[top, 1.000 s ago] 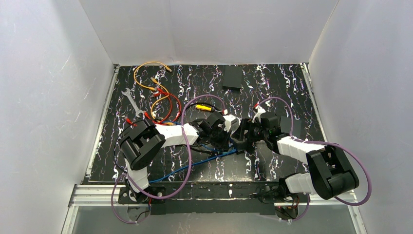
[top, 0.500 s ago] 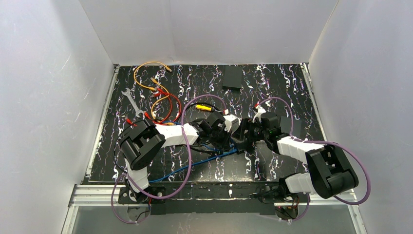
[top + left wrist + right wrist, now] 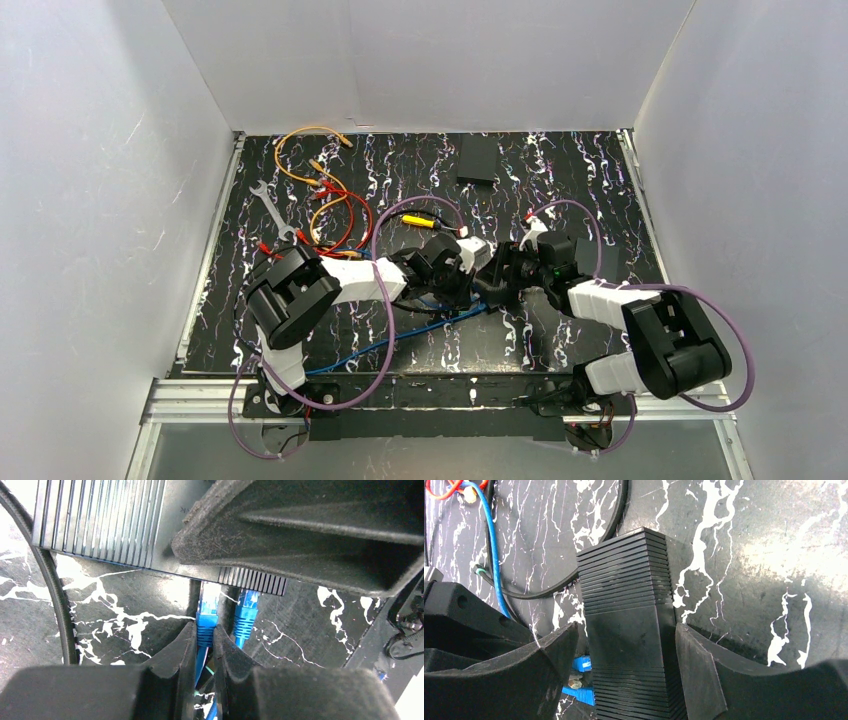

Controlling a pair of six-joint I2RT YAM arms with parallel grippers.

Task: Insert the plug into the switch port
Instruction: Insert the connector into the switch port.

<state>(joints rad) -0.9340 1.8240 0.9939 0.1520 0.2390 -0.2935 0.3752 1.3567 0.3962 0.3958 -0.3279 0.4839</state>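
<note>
- Well, the blue plug (image 3: 208,611) sits at the front edge of the black ribbed switch (image 3: 110,525), with its clear tip up against that edge (whether it is fully seated in the port cannot be told).
- The left pincer (image 3: 205,632) is pressed together on the plug's blue boot, one dark finger on each side, and the cord runs back between the fingers.
- A second plug (image 3: 245,617), also blue, stands just beside the first on its right, and its tip meets the same edge of the switch.
- The switch lies flat on the table (image 3: 749,555), a black top veined with white.
- The right pincer (image 3: 625,630) is spread wide and straddles the switch. One finger (image 3: 701,675) is right against the switch's side. The other finger has a thin gap, through which both blue plugs show.
- From the left wrist, one broad finger of the right pincer hangs over the switch's top.
- A blue cable (image 3: 494,565) and a thick black cable (image 3: 55,595) trail over the table near the switch.
- From above, both arms meet near the middle of the table, wrists close together (the switch is mostly hidden under them).
- Well apart on the far left lie a wrench (image 3: 270,213), a looped orange wire (image 3: 290,165) and a red wire (image 3: 345,215).
- A black box (image 3: 477,160) rests alone near the back edge.
</note>
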